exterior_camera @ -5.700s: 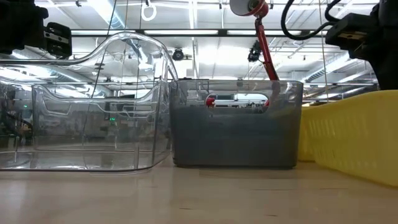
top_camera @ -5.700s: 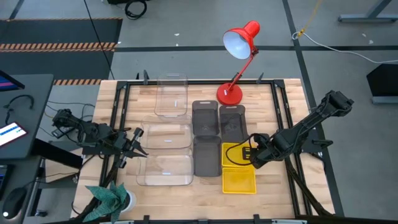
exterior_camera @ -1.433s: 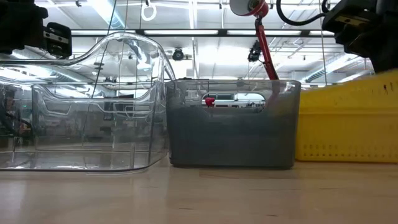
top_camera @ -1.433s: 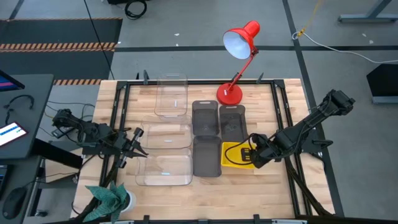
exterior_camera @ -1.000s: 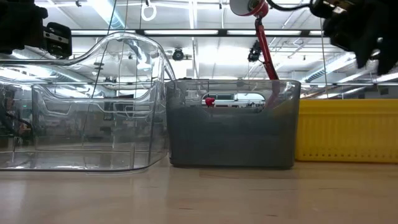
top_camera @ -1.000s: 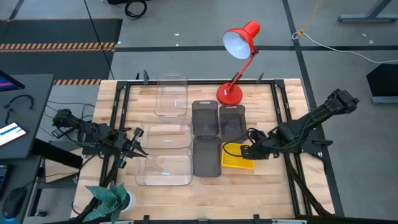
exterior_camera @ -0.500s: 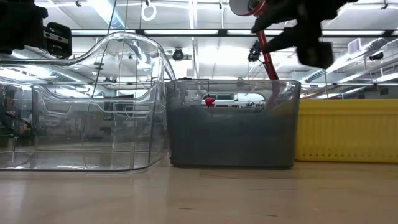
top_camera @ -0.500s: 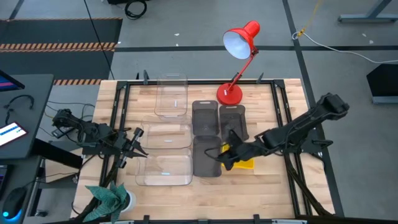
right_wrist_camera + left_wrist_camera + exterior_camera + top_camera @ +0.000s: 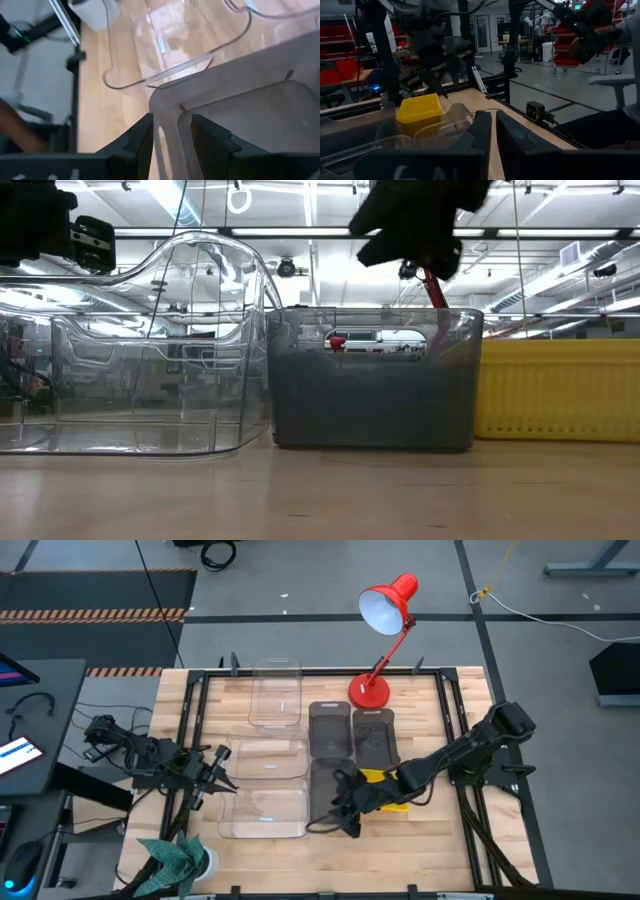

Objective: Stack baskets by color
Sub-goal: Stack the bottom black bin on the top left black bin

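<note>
Three clear baskets (image 9: pixel 266 812) lie in a column on the table's left. Three dark grey baskets stand right of them; the nearest one (image 9: pixel 322 785) also shows in the low view (image 9: pixel 375 380). The yellow baskets (image 9: pixel 398 804) sit nested to its right, partly under my right arm. My right gripper (image 9: pixel 172 145) hovers open above the near grey basket's rim corner (image 9: pixel 167 107) beside the nearest clear basket, fingers either side of it and clear of it in the low view (image 9: pixel 410 225). My left gripper (image 9: pixel 493 132) waits shut at the table's left edge (image 9: pixel 222 777).
A red desk lamp (image 9: pixel 385 640) stands at the far edge behind the grey baskets. A green plant in a white pot (image 9: pixel 178 858) sits at the near left corner. A black metal frame (image 9: pixel 190 730) runs round the tabletop. Bare wood lies along the near edge.
My right gripper has left the yellow baskets and swung toward the table's left, across to the near grey basket, rolling its wrist and tipping downward. The yellow baskets stay level where they were set.
</note>
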